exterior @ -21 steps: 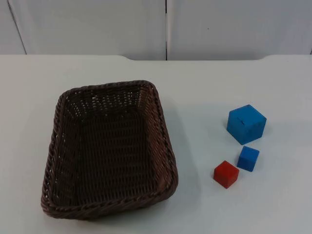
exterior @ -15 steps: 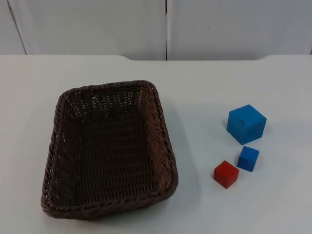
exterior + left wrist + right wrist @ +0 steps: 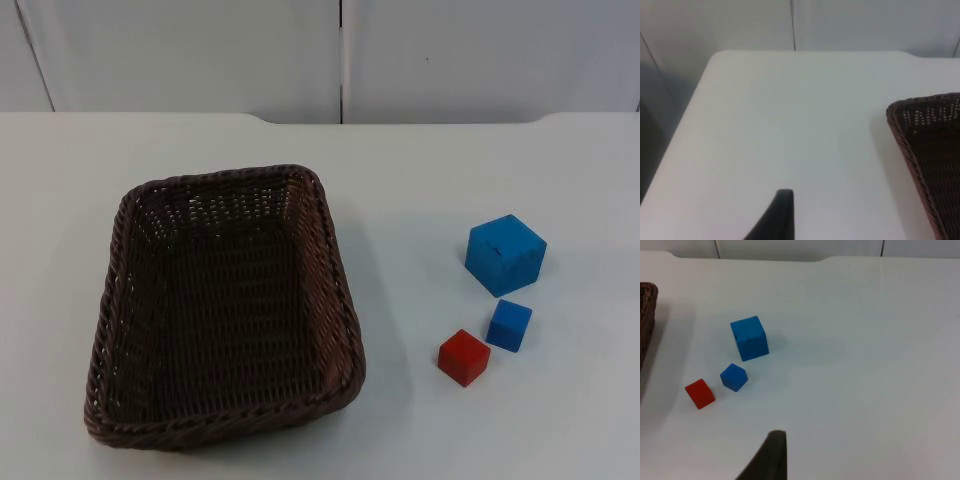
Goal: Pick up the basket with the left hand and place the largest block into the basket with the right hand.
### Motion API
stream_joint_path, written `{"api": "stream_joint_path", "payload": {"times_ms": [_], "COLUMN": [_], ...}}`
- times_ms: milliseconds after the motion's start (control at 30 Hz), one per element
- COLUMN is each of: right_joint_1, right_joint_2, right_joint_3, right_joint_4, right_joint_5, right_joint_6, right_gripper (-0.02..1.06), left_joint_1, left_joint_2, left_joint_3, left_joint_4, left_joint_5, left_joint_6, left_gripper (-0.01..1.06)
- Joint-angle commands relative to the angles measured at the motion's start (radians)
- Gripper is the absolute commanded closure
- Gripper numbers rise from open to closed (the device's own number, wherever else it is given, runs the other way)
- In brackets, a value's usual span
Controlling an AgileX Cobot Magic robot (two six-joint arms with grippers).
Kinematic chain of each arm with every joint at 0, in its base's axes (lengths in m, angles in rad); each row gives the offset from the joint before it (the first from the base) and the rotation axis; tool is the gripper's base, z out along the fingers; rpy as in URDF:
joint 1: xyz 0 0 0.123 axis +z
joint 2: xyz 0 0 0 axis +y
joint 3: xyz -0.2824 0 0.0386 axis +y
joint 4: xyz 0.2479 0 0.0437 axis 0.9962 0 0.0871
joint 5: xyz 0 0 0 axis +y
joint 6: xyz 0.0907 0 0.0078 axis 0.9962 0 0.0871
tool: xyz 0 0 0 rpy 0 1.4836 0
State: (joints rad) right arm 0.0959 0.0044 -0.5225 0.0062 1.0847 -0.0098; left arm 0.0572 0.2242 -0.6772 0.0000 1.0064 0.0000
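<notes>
Two hands are waiting well back from the work, and I am judging that neither has touched anything yet. My left hand (image 3: 782, 210) is hovering over bare white table (image 3: 790, 125), and the basket (image 3: 932, 150) is lying off to its side, apart from it, so this hand is the nearer one for the pickup; I cannot tell how far its fingers are parted, and it is holding nothing. From the top view the basket (image 3: 225, 305) is a dark brown woven wicker tray, rectangular with rounded corners and a braided rim, its long axis running away from me with a slight slant. My right hand (image 3: 771, 455) is hanging above the table, also with nothing in it and its opening not readable. Ahead of it are sitting three matte, sharp-edged cubes: the largest blue block (image 3: 749, 338) farthest off, a small blue block (image 3: 734, 377) just beside it, and a small red block (image 3: 700, 393) nearest the basket.
</notes>
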Motion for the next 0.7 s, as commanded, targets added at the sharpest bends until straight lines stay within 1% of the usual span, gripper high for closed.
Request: {"api": "stream_joint_path", "payload": {"times_ms": [0,367,467,667], "right_joint_1": [-0.009,-0.009,-0.009,-0.009], "right_joint_2": [-0.004,-0.004,-0.004,-0.004], "right_joint_3": [0.007,0.007,0.007,0.007], "right_joint_4": [0.001,0.001,0.001,0.001], "right_joint_5": [-0.007,-0.007,-0.007,-0.007], "right_joint_6": [-0.005,-0.005,-0.005,-0.005], "right_gripper": [0.0,0.0,0.0,0.0], "left_joint_1": [0.002,0.002,0.002,0.002], "left_joint_2": [0.031,0.209,0.28,0.363], "left_joint_3": [-0.007,-0.007,-0.007,-0.009], "left_joint_4": [-0.017,-0.035,-0.066,-0.103], "left_joint_5": [-0.025,-0.114,-0.147,-0.182], "left_joint_6": [0.0,0.0,0.029,0.057], "left_gripper": [0.0,0.0,0.0,0.0]}}
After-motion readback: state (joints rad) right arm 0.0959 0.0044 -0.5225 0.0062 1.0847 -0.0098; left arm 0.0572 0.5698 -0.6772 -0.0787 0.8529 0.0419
